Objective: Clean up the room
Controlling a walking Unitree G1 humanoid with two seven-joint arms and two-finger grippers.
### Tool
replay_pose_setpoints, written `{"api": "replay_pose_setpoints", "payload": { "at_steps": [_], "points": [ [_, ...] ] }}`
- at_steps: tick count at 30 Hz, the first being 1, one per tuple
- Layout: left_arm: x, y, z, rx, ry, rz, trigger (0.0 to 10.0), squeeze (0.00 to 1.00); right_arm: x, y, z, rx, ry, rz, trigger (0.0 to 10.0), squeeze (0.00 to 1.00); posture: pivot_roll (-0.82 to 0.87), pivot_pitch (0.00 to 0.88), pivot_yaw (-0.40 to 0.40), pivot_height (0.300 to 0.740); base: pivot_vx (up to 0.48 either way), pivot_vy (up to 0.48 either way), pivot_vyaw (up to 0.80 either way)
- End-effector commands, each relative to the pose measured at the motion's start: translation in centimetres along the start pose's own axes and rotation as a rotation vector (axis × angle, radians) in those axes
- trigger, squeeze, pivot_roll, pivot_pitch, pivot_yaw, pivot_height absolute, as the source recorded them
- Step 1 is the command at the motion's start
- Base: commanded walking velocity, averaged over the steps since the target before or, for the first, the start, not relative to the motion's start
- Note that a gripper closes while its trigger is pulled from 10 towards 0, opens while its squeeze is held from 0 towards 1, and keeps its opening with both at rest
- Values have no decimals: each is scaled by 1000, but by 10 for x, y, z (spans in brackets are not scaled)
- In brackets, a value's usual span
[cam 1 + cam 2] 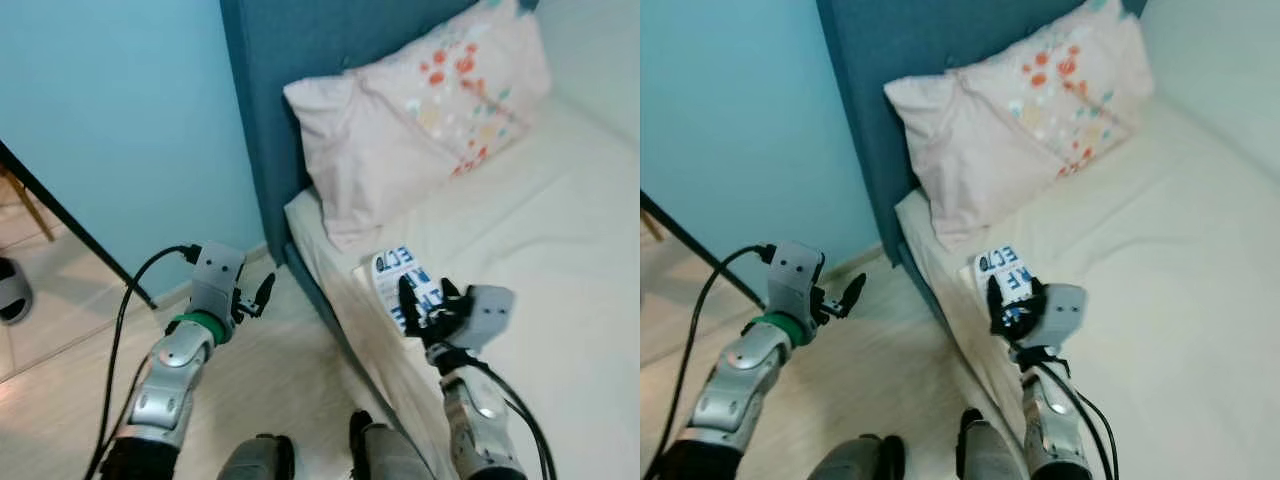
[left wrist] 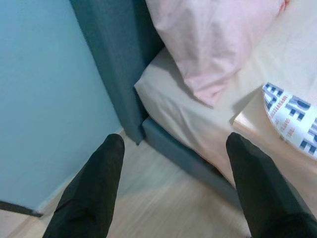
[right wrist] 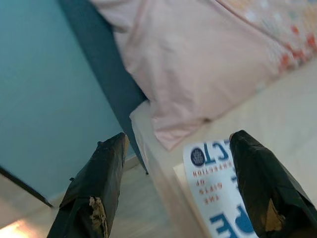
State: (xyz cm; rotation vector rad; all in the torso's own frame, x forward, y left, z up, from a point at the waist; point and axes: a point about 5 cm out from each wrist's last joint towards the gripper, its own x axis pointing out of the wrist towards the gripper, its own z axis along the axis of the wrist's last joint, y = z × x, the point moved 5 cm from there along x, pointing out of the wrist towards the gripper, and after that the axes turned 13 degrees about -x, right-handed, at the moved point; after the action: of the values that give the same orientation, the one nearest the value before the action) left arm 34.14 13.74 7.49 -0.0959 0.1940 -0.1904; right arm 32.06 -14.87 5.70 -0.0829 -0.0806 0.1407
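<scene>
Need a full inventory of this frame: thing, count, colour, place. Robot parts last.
pillow: 1, pale pink with orange floral print, at the head of the bed against the headboard
book: 1, white cover with blue lettering, at the mattress edge below the pillow
mattress: 1, cream sheet, on the right
headboard: 1, dark teal, behind the pillow
wall: 1, light blue, left of the headboard
floor: light wood, beside the bed
left gripper: 1, black fingers, open, over the floor by the bed
right gripper: 1, black fingers, open, in the air above the book
</scene>
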Motion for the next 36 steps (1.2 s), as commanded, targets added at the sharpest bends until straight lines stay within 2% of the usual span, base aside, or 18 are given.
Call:
{"api": "replay_pose_setpoints", "payload": {
  "at_steps": [1,4,5,7,10,13,26,30,32,36],
  "points": [
    [4,2,-3,-8,-9,37,10000,0,2,4,-3,-16,26,26,10000,0,-19,9,-25,740,0,0,0],
    [7,1,-3,-10,-25,47,10000,0,5,6,-1,-18,26,39,10000,0,-19,9,-25,740,0,0,0],
    [12,-1,1,-13,-50,58,10000,0,9,6,3,-15,22,55,10000,0,-8,2,-64,740,0,0,0],
    [12,-1,1,-13,-50,58,10000,0,9,6,3,-15,22,55,10000,0,-8,2,-64,740,0,0,0],
    [18,-8,7,-22,-91,67,10000,0,22,-4,12,-10,6,50,10000,0,-7,11,-60,740,0,0,0],
    [19,-9,6,-6,-84,63,10000,0,24,-10,13,-8,4,26,10000,0,-7,14,-52,740,0,0,0],
    [22,-14,-3,4,-76,62,10000,0,13,12,-1,-5,38,49,10000,0,-22,21,-29,740,0,0,0],
    [23,-17,-4,1,-78,58,10000,0,12,4,-1,-7,44,30,10000,0,-24,41,-20,740,0,0,0],
    [23,-19,-3,1,-79,53,10000,0,12,-5,-2,5,48,-7,10000,0,-29,45,-19,740,0,0,0],
    [23,-20,-3,1,-82,51,10000,0,11,-6,-3,7,52,-10,10000,0,-22,40,-21,740,0,0,0]
  ]
}}
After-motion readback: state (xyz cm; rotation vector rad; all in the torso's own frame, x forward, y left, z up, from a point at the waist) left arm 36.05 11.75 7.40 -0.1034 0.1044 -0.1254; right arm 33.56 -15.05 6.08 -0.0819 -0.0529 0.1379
